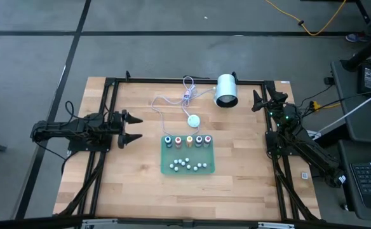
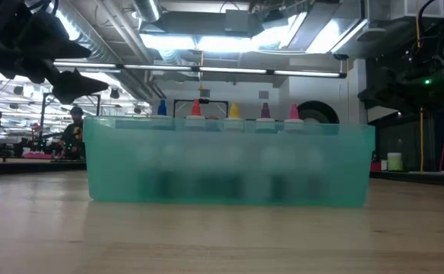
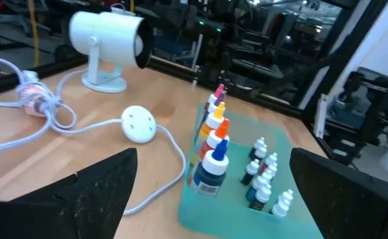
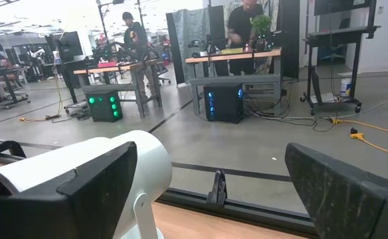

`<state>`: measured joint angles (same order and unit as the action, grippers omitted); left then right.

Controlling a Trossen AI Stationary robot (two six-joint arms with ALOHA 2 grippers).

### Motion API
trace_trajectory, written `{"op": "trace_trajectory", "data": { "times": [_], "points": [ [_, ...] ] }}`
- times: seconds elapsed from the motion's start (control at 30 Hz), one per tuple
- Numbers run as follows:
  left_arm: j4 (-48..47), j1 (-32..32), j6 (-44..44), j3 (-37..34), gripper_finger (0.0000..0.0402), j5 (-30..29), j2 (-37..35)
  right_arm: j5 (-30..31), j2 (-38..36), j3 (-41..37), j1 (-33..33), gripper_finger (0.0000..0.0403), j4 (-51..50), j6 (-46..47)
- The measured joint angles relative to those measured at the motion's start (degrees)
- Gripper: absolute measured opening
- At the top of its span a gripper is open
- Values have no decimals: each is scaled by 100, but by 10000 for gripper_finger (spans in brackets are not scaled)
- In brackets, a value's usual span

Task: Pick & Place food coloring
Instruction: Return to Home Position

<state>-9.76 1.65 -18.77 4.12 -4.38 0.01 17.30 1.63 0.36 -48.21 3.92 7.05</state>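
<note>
Five tiny food coloring bottles [image 1: 189,140] with coloured tops stand upright in a row on the floor of a green tray [image 1: 166,156], along its far side. They also show in the left wrist view [image 3: 214,143], and their tips show over the tray's wall in the low view [image 2: 233,111]. Several smaller white-capped bottles [image 1: 187,164] stand in the tray's near half. My left gripper [image 1: 133,128] is open and empty above the table, left of the tray, pointing at it [image 3: 214,156]. My right gripper [image 1: 256,102] is open and empty at the far right corner [image 4: 212,153].
A large white cylinder on a foot [image 1: 225,90] stands at the far edge, and also shows in the right wrist view [image 4: 81,172]. A white round disc [image 1: 193,121] on a thin looped cable [image 1: 173,98] lies between the cylinder and the tray. Bare wood lies near and right of the tray.
</note>
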Motion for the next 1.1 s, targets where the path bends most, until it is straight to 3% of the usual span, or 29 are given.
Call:
{"op": "trace_trajectory", "data": {
  "times": [0.2,1.1],
  "points": [
    [-24,0,134,2,389,330,0,0,0,0,1,384,0,0],
    [-28,0,3,2,389,334,46,0,0,0,0,384,0,0]
  ]
}}
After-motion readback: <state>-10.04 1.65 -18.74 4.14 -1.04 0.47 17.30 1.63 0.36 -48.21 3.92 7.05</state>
